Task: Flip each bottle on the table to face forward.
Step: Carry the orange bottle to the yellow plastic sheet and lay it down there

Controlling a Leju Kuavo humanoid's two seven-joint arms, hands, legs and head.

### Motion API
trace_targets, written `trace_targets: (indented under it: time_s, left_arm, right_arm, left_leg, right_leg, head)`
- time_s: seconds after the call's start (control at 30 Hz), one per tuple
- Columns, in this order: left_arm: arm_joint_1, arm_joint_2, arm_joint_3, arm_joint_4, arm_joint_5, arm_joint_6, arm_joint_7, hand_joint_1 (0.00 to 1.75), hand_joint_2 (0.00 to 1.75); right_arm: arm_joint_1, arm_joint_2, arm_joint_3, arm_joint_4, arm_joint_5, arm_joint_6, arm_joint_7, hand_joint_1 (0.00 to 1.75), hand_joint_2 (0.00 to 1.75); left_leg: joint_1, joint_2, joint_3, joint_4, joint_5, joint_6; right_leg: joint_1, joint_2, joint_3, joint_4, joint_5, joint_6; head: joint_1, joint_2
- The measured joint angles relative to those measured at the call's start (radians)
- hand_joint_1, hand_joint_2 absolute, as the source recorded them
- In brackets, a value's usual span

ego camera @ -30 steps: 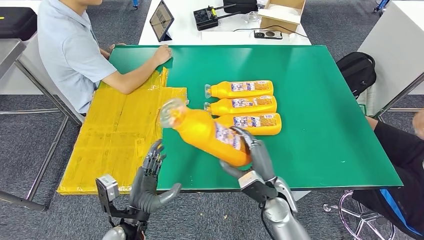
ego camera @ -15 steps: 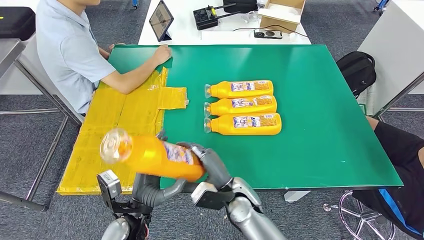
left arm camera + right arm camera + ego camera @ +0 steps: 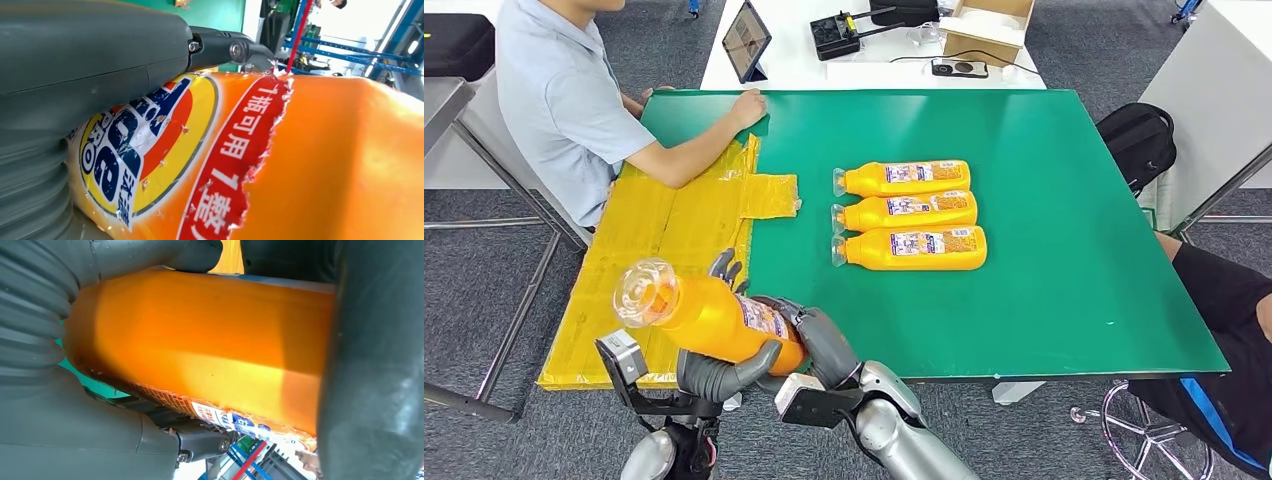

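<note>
An orange bottle (image 3: 714,320) with a clear cap (image 3: 646,292) hangs over the table's near left corner, cap pointing left. My right hand (image 3: 819,340) grips its base end. My left hand (image 3: 724,372) holds its middle, thumb across its near side and fingers (image 3: 724,268) behind. Up close, the left wrist view has the bottle's label (image 3: 165,150) against the thumb, and the right wrist view has its plain orange side (image 3: 200,355). Three more orange bottles (image 3: 904,178) (image 3: 906,211) (image 3: 911,247) lie side by side on the green table (image 3: 1044,200), caps to the left, labels up.
A yellow sheet (image 3: 664,240) covers the table's left part. A person sits at the far left with a hand (image 3: 746,105) on the table. A white table with a tablet (image 3: 747,40) stands behind. A black bag (image 3: 1139,140) and another person's leg (image 3: 1224,300) are at the right.
My right hand has carried the bottle from mid-table to the near left corner. My left hand, open a second ago, now wraps around the bottle.
</note>
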Motion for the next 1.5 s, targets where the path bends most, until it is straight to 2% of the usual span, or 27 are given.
trace_targets:
  time_s: [0.07, 0.1, 0.2, 0.37, 0.53, 0.77, 0.87, 1.03, 1.17, 1.27, 1.37, 1.5]
  left_arm:
    - [-0.002, 0.0, 0.001, 0.0, 0.025, -0.014, 0.012, 1.75, 1.75]
    - [-0.005, 0.0, 0.004, 0.0, 0.046, -0.027, 0.024, 1.75, 1.75]
    - [-0.018, 0.001, 0.014, 0.001, 0.138, -0.086, 0.077, 1.75, 1.75]
    - [-0.03, 0.002, 0.027, 0.022, 0.264, -0.175, 0.153, 1.75, 1.75]
    - [-0.041, 0.002, 0.039, 0.045, 0.336, -0.206, 0.199, 1.75, 1.75]
    - [-0.074, 0.003, 0.06, 0.071, 0.322, -0.158, 0.208, 1.75, 1.75]
    - [-0.105, 0.008, 0.087, 0.095, 0.273, -0.102, 0.199, 1.75, 1.75]
    - [-0.169, 0.029, 0.14, 0.14, 0.107, 0.016, 0.152, 1.75, 1.75]
    - [-0.218, 0.056, 0.174, 0.167, -0.067, 0.113, 0.115, 1.75, 1.75]
    - [-0.258, 0.078, 0.195, 0.187, -0.233, 0.19, 0.112, 1.75, 1.75]
    - [-0.31, 0.104, 0.201, 0.228, -0.478, 0.273, 0.148, 1.75, 1.75]
    - [-0.413, 0.137, 0.18, 0.344, -0.776, 0.283, 0.228, 1.75, 1.75]
  right_arm:
    - [-0.004, 0.0, 0.004, 0.008, -0.002, -0.006, 0.0, 0.25, 1.75]
    - [-0.003, 0.0, 0.005, 0.011, -0.003, -0.009, 0.0, 0.0, 1.31]
    - [0.008, -0.001, 0.007, 0.016, -0.007, -0.025, -0.01, 0.0, 0.0]
    - [0.027, -0.009, 0.007, 0.017, 0.007, -0.081, -0.047, 0.0, 0.0]
    - [0.054, -0.023, 0.005, -0.002, 0.021, -0.139, -0.068, 0.0, 0.0]
    - [0.107, -0.046, -0.009, -0.1, 0.047, -0.227, -0.097, 0.0, 0.0]
    - [0.133, -0.055, -0.011, -0.158, 0.068, -0.296, -0.103, 0.0, 0.0]
    - [0.158, -0.077, -0.005, -0.256, 0.084, -0.464, -0.103, 0.0, 0.0]
    - [0.166, -0.098, -0.002, -0.316, 0.065, -0.536, -0.103, 0.0, 0.0]
    - [0.169, -0.112, -0.003, -0.353, 0.037, -0.554, -0.103, 0.0, 0.0]
    - [0.169, -0.123, -0.004, -0.382, 0.02, -0.549, -0.103, 0.0, 0.0]
    - [0.167, -0.132, -0.003, -0.403, 0.017, -0.509, -0.103, 0.0, 0.0]
  left_leg:
    - [0.0, 0.0, 0.0, 0.0, 0.0, 0.0]
    - [0.0, 0.0, 0.0, 0.0, 0.0, 0.0]
    - [0.0, 0.0, 0.0, 0.0, 0.0, 0.0]
    - [0.0, 0.0, 0.0, 0.0, 0.0, 0.0]
    - [0.0, 0.0, 0.0, 0.0, 0.0, 0.0]
    - [0.0, 0.0, 0.0, 0.0, 0.0, 0.0]
    - [0.0, 0.0, 0.0, 0.0, 0.0, 0.0]
    - [0.0, -0.001, 0.0, 0.0, 0.0, 0.0]
    - [0.0, 0.0, 0.0, 0.0, 0.0, 0.0]
    - [0.0, -0.001, 0.0, 0.0, 0.001, 0.0]
    - [0.0, -0.001, 0.0, 0.0, 0.001, 0.0]
    - [0.0, -0.001, 0.0, 0.0, 0.001, 0.001]
  right_leg:
    - [0.0, 0.0, 0.0, 0.0, 0.0, 0.0]
    - [0.0, 0.0, 0.0, 0.0, 0.0, 0.0]
    - [0.0, 0.0, 0.0, 0.0, 0.0, 0.0]
    - [0.0, 0.0, 0.0, 0.0, 0.0, 0.0]
    - [0.0, 0.0, 0.0, 0.0, 0.0, 0.0]
    - [0.0, 0.0, 0.0, 0.0, 0.0, 0.0]
    - [0.0, 0.0, 0.0, 0.0, 0.0, 0.0]
    - [0.0, 0.0, 0.0, 0.0, 0.0, 0.0]
    - [0.0, 0.0, 0.0, 0.0, 0.0, 0.0]
    - [0.0, 0.0, 0.0, 0.0, 0.0, 0.0]
    - [0.0, 0.0, 0.0, 0.0, 0.0, 0.0]
    - [0.0, 0.0, 0.0, 0.0, 0.0, 0.0]
  head:
    - [0.0, 0.0]
    - [0.0, 0.0]
    - [0.0, 0.0]
    - [0.0, 0.0]
    - [0.0, 0.0]
    - [0.0, 0.0]
    - [0.0, 0.0]
    - [0.001, 0.0]
    - [0.0, 0.0]
    - [0.0, 0.0]
    - [0.0, 0.0]
    - [0.001, 0.0]
